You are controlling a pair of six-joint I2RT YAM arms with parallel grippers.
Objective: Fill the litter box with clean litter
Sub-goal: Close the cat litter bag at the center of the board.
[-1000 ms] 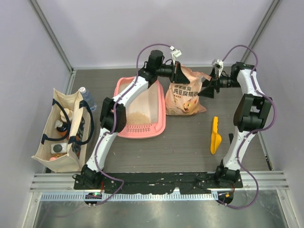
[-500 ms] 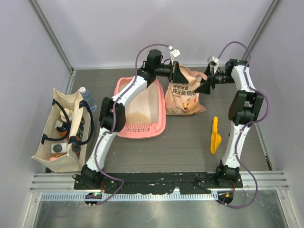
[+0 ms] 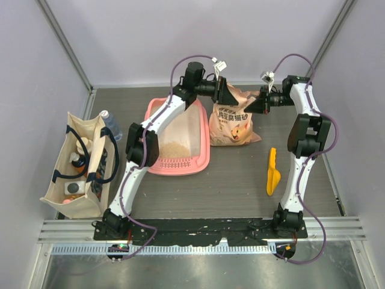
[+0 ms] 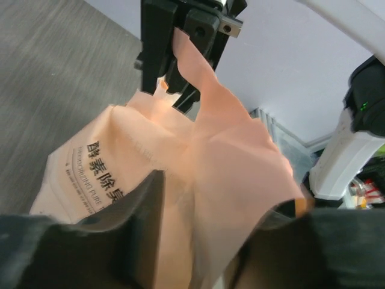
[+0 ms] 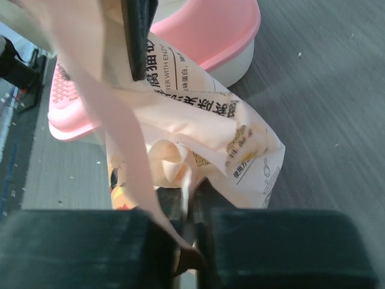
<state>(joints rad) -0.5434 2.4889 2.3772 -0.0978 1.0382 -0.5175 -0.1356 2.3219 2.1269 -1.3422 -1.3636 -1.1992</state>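
Observation:
The pink litter box (image 3: pixel 155 114) lies left of centre with a low pile of clean litter (image 3: pixel 175 149) near its grille end; its rim (image 5: pixel 210 30) also shows in the right wrist view. The peach litter bag (image 3: pixel 231 123) stands just right of it. My left gripper (image 3: pixel 224 92) is at the bag's top left; its jaws stand apart, open (image 4: pixel 210 208), with loose bag film between them. My right gripper (image 3: pixel 254 106) is shut (image 5: pixel 191 205) on the bag's top right corner, pinching the thin film (image 4: pixel 192 66).
A yellow-orange scoop (image 3: pixel 272 171) lies on the table right of the bag, near the right arm. A beige tote bag (image 3: pixel 81 162) holding bottles stands at the far left. Walls enclose the table on three sides.
My right gripper moved left to the bag's top corner and shut on it. The left gripper, earlier shut on the bag's top, has opened its jaws.

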